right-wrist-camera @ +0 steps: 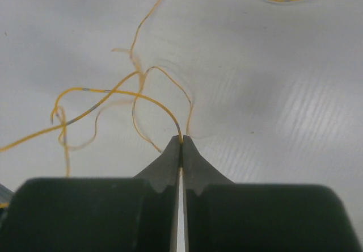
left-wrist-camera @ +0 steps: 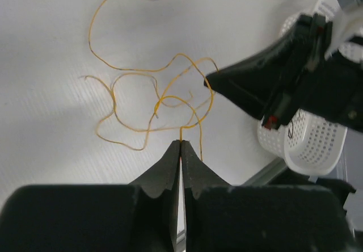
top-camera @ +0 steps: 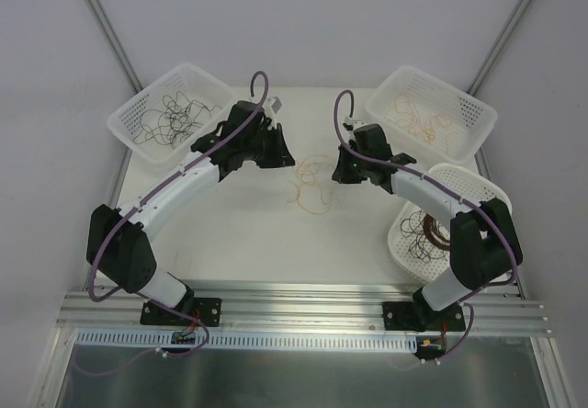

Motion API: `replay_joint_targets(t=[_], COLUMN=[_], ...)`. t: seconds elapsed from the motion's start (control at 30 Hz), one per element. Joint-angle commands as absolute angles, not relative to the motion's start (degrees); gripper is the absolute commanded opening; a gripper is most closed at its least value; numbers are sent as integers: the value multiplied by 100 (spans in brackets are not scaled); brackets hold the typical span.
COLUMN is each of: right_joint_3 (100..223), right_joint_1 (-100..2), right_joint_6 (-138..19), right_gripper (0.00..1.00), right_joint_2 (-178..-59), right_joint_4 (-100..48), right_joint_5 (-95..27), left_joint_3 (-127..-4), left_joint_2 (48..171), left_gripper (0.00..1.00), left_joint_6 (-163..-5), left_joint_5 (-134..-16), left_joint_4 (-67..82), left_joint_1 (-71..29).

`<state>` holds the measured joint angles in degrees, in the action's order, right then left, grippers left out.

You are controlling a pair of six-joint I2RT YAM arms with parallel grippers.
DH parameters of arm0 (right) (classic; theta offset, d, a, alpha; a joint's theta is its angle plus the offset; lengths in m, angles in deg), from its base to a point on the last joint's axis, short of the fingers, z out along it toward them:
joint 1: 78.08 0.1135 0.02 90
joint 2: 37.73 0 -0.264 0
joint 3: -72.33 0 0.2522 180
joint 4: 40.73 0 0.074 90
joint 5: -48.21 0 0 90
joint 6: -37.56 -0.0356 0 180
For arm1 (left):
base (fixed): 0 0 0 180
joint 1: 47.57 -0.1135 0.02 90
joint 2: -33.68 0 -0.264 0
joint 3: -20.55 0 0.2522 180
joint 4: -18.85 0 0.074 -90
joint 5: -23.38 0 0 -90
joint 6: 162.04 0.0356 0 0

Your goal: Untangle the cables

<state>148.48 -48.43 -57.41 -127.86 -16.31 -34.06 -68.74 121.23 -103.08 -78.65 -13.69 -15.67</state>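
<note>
We see both tools pinched shut on thin yellow strands of the cables (top-camera: pixel 310 186), a loose tangle lying on the tabletop (top-camera: pixel 239 233) — the left tool (left-wrist-camera: pixel 181 143) just left of the tangle, the right tool (right-wrist-camera: pixel 181 138) just right of it (about equally near). We judge a sideways pull apart comes next.

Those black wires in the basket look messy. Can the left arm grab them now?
Probably not yet: the left gripper is shut on a yellow wire. The basket is open-topped and close by, so the black wires look reachable once it lets go.
</note>
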Motion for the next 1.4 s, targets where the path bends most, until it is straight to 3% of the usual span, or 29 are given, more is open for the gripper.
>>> replay_joint_targets(t=[0.0,0.2,0.37,0.63,0.8,1.0,1.23,1.37], right_joint_3=[14727,14498,14261,14998,16017,17555,18532,18638], right_joint_1=[-5145,-5426,-5698,-6129,-6392,-6936,-7639,-8062], right_joint_6=[-5886,-5824,-5789,-5271,-4841,-4454,-4137,-4172], right_gripper=[1,1,1,1,1,1,1,1], right_joint_2=[-12501,-12413,-12220,-11552,-11130,-11138,-11646,-12131], right_joint_4=[-1801,-1616,-1423,-395,307,626,-85,-971], right_joint_5=[-3309,-3291,-3370,-3642,-3625,-3949,-4135,-4100], left_joint_3=[-6600,-6327,-6493,-6564,-5906,-5053,-4841,-4946], left_joint_2=[11649,10945,10463,10215,10373,10865,11488,11858], left_gripper=[0,0,0,0,0,0,0,0], left_joint_6=[-9684,-9497,-9858,-9612,-9393,-9400,-9260,-8919], left_joint_5=[-9041,-9518,-10090,-8642,-7972,-8471,-8551,-9313], left_joint_4=[-1398,-1582,-1574,-1898,-1978,-1987,-1969,-1943], left_joint_1=[-1540,-1838,-2936,-3632,-3632,-3580,-2719,-2192])
